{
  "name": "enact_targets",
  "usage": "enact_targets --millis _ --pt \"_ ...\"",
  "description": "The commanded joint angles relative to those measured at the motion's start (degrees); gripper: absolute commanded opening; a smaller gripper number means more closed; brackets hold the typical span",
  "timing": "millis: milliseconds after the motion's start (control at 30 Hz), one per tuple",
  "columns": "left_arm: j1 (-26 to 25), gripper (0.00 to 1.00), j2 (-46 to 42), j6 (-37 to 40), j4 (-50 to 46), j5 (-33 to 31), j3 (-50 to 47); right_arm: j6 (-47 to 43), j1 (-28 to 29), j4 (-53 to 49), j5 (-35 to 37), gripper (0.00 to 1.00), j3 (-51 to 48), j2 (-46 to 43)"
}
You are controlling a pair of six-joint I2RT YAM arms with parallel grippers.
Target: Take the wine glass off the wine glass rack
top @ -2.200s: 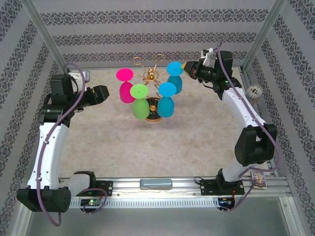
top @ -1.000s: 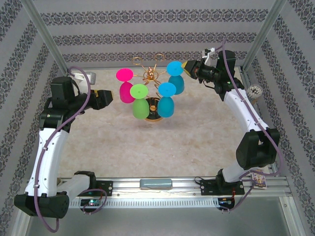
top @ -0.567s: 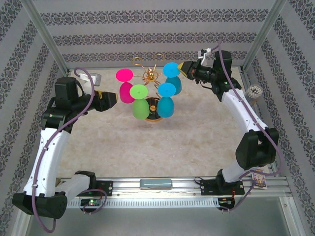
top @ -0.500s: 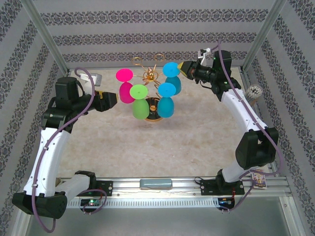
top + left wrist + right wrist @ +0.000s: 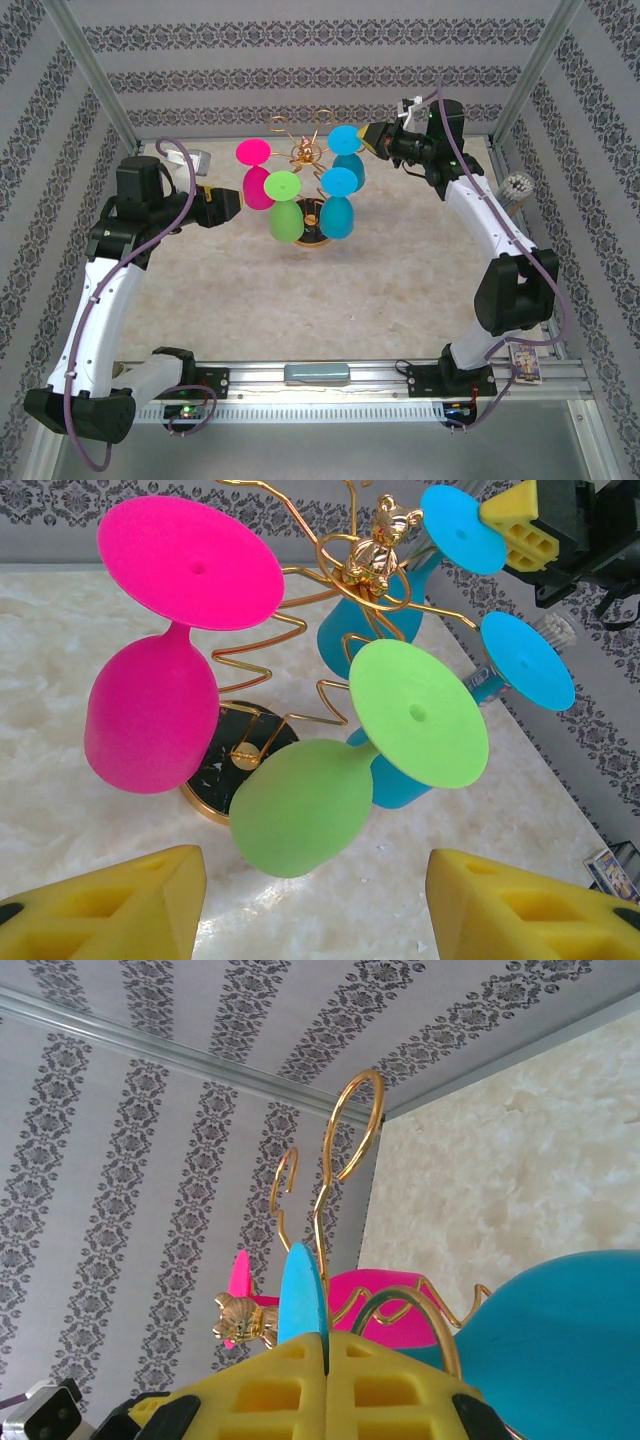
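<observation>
Grasp made: right fingers [image 5: 390,1385] pinch the foot of the blue glass [image 5: 303,1305], which hangs on the rack [image 5: 345,1150]. The left fingers [image 5: 110,905] are spread, green glass [image 5: 300,800] just ahead. Lift-off outstanding; nothing removed yet.

The wine glass rack [image 5: 306,153] is thin gold metal wire, polished and glossy. Its round base [image 5: 215,765] is shiny black with gold flecks and a gold rim. The 4 glasses look matt and velvety, with no shine: the pink wine glass [image 5: 150,720], the green wine glass [image 5: 300,805], the near blue wine glass [image 5: 527,660] and the far blue wine glass [image 5: 462,528]. The left gripper [image 5: 315,865] and right gripper [image 5: 327,1345] have matt yellow plastic-looking fingers with moulded hollows. The table [image 5: 60,630] is cream, marble-patterned and faintly glossy. Along its near edge runs a brushed metal rail [image 5: 380,375]. The walls [image 5: 300,60] look matt and papered.
</observation>
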Motion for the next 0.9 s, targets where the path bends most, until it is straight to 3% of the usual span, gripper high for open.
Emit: enact_targets --millis 0,867 --pt "-0.8 0.61 0.1 0.7 -0.1 0.1 0.3 0.3 0.7 0.7 -1.2 0.00 1.7 -0.2" --pt "-1.5 0.61 -1.2 0.2 0.2 -0.9 -0.9 -1.0 1.6 -0.7 -1.1 0.00 -2.0 -5.7"
